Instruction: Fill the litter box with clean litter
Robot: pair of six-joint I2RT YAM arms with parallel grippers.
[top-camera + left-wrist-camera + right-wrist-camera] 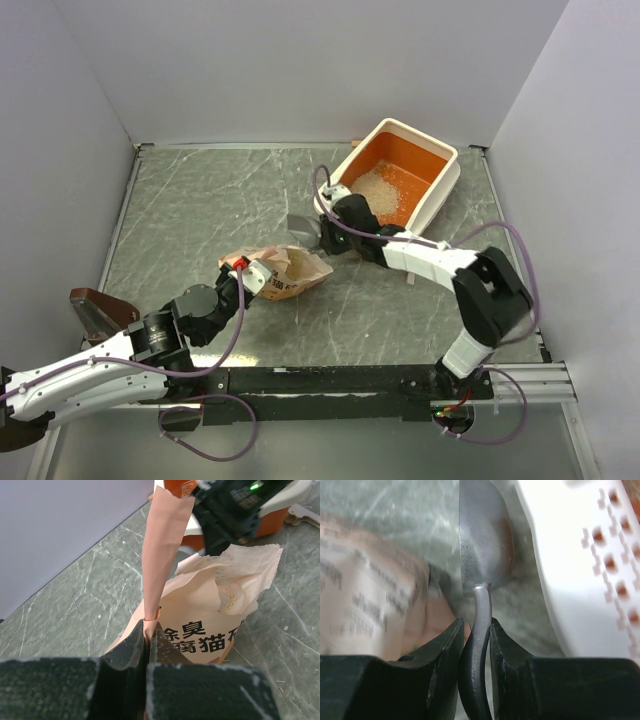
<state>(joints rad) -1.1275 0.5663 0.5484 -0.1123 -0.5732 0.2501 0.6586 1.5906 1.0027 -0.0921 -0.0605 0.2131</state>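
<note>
Nearest the arm bases, the left tool (pixel 243 267) (pixel 148 630) is closed tight on a flap of the paper bag (pixel 297 272) (pixel 210 630). Its two dark fingers (pixel 131 647) pinch the pink-orange paper, and a strip of it rises straight up from between them. The bag lies on the grey marbled desk (pixel 200 210) about midway across, crumpled. Its torn mouth faces away from the left arm and black printed characters show on its side. A few beige grains show inside the mouth.

Just beyond the bag, the right tool (pixel 322 233) (pixel 475 625) grips the thin handle of the grey metal scoop (pixel 303 224) (pixel 484 545), its jaws partly closed around it. The scoop's bowl hangs between the bag and the white rim of the litter box (pixel 447 185) (pixel 560 565), close beside that rim's slotted part.

Farthest back, the litter box sits just right of the desk's centre, near the rear wall and turned at an angle. The clean litter (pixel 384 190) forms a pale grainy heap on its orange floor, towards the end nearest the right tool.
</note>
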